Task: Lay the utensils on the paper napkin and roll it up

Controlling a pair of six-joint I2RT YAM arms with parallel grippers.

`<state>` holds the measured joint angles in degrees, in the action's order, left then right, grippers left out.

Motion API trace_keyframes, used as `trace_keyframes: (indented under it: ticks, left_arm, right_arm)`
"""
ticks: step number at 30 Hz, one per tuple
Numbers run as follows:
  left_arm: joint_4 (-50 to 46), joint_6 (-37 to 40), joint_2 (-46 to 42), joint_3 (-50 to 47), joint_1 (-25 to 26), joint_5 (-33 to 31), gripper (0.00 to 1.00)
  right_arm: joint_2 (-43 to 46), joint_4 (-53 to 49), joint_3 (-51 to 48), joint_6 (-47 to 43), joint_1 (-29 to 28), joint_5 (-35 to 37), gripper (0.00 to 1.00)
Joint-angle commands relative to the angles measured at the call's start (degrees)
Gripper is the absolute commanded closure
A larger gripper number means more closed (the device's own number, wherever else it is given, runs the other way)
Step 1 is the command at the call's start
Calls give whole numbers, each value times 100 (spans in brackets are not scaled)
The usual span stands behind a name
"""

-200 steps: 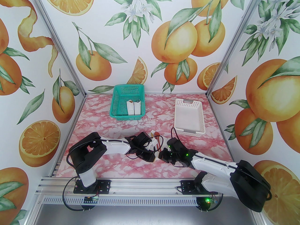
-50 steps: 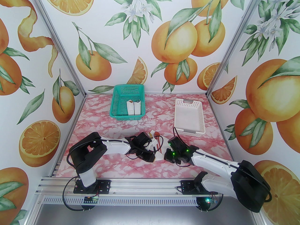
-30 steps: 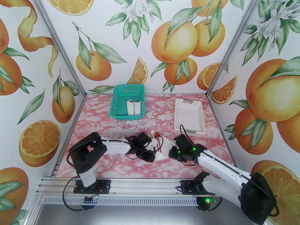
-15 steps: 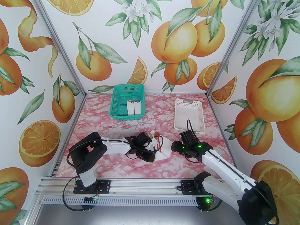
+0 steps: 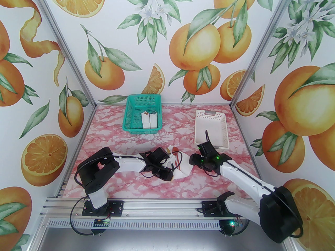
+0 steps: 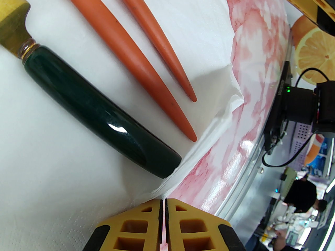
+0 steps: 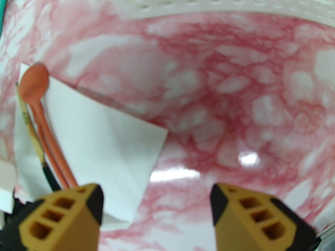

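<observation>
Basket (image 5: 210, 127), white, just beyond right gripper (image 7: 157, 205)

Knife (image 6: 86, 108) blade on the napkin

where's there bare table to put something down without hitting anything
Bare pink marble table lies left of the green mesh basket, between it and the white perforated basket, and along the near rail between the arm bases. Crowded: the near centre, where the white paper napkin with the utensils sits between the left gripper and right gripper.
</observation>
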<state>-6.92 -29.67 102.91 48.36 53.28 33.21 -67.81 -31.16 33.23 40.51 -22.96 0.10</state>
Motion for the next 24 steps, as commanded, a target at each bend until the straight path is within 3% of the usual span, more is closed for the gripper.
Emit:
trace_keyframes:
  ticks: [1,16,24]
  left_arm:
    - [-266,18,62,10,13,-122,87]
    - [-257,7,53,-8,12,-135,87]
    - [-240,-4,58,-3,8,-140,87]
  right_arm:
    - [-228,423,166,-114,70,141,27]
    - [-1088,864,333,-197,72,-65,28]
    - [-1340,957,300,-167,73,-410,33]
